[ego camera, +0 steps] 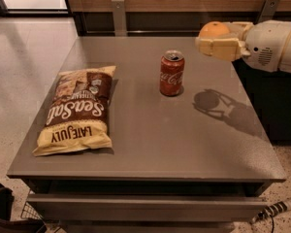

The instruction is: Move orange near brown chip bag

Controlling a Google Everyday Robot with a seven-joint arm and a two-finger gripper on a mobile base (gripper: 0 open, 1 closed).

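Note:
The orange is held in my gripper, lifted in the air above the right rear part of the grey table. The cream-coloured fingers are shut around the fruit; only its top shows. The brown chip bag lies flat on the table's left side, with "Sea Salt" and "LATE JULY" lettering, far to the left of the gripper. The gripper's shadow falls on the table right of the can.
An open red soda can stands upright near the table's middle, between the gripper and the bag. A wooden wall with metal brackets runs behind the table. A dark cabinet stands at the right.

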